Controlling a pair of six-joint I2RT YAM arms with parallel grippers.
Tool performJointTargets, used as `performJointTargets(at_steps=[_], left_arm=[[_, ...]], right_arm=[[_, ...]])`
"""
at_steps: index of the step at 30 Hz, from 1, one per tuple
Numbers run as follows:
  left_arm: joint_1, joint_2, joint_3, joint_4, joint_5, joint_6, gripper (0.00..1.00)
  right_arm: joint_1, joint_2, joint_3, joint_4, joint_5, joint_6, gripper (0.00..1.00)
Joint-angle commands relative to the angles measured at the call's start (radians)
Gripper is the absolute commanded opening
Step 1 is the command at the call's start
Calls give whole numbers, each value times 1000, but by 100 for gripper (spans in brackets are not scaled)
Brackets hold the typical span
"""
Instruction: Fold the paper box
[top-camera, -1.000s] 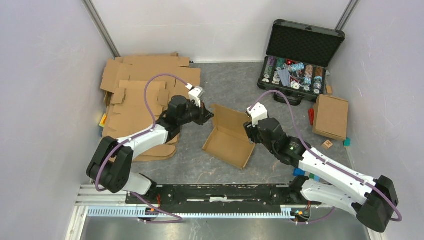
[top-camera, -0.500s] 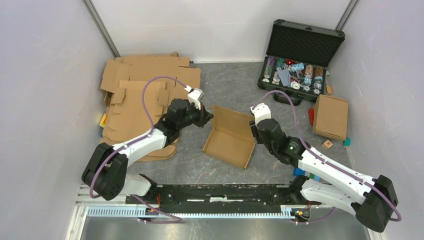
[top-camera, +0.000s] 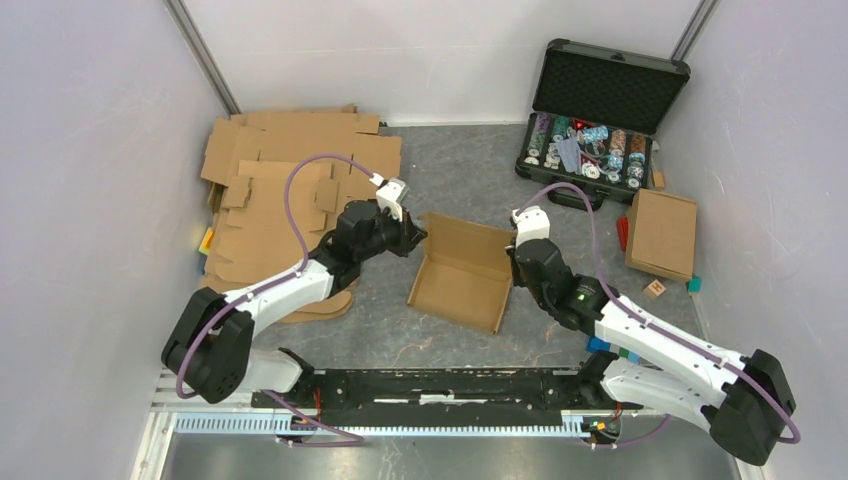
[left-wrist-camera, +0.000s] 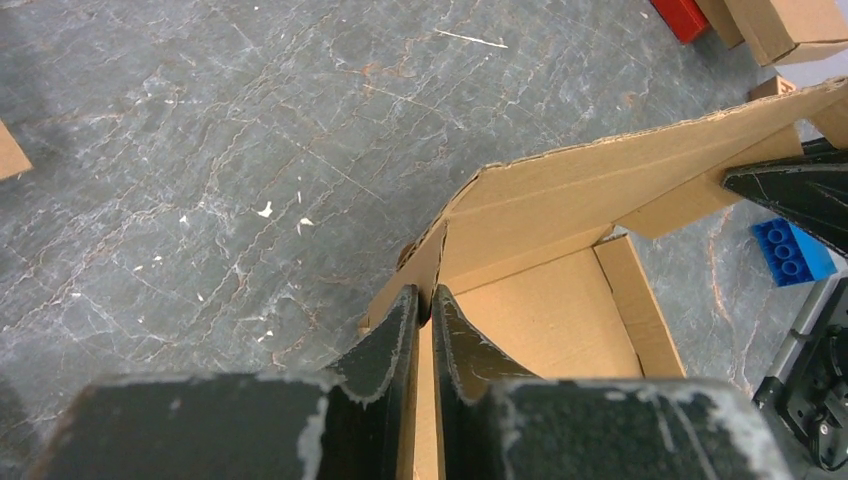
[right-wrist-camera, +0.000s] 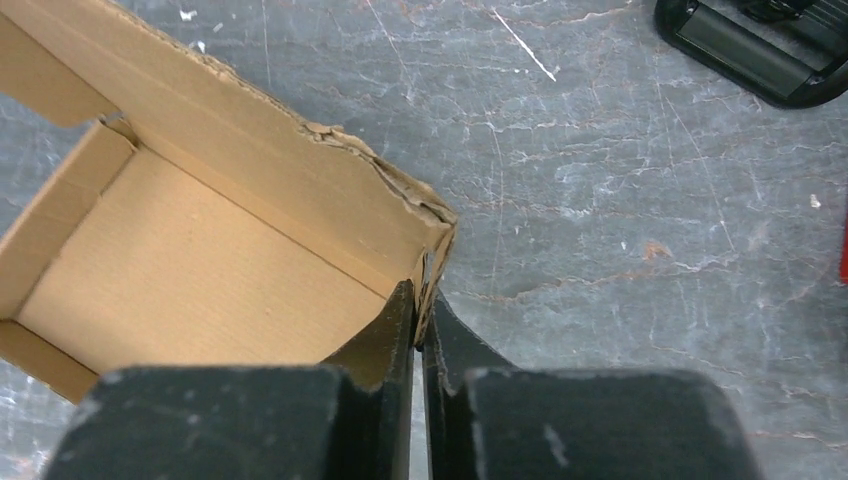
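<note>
From above: a half-formed box (top-camera: 462, 278) sits on the table (top-camera: 450, 170), pinched at either end of its raised far wall. The left gripper (top-camera: 415, 238) is at the box's far-left corner and the right gripper (top-camera: 512, 268) at its right corner. A stack of flat card (top-camera: 280, 170) lies left of the box, and an open case (top-camera: 607, 90) sits beyond it to the right.

From the left wrist: both fingers (left-wrist-camera: 385, 345) are closed on the thin card edge where the box's end wall meets the long wall. The long wall leans, not yet square to the floor of the box.

From the right wrist: the fingers (right-wrist-camera: 375, 345) are clamped on the box's opposite corner, where the card looks frayed and crumpled just above the grip.

The step in hand appears to be standing the long wall upright. To do it well, the two arms likely need to turn together along the same crease, without pulling apart. The right side should go gently, since the ragged corner looks ready to tear. The box floor should stay flat on the table throughout.
</note>
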Motion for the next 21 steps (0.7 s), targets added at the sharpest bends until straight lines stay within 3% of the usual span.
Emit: performJointTargets(at_steps=[1,10,21], left_arm=[[-39,-48,20,-19,-70,-79,15],[-147,-76,6,-59,-352,-243,18],[-179,-71,-48,1,-413,-275,19]], right_arm=[[-3,14,-4,120,-11,98,4],[-2,6,-77,271,10,197,0],[-2,26,-127,397,49,260,0]])
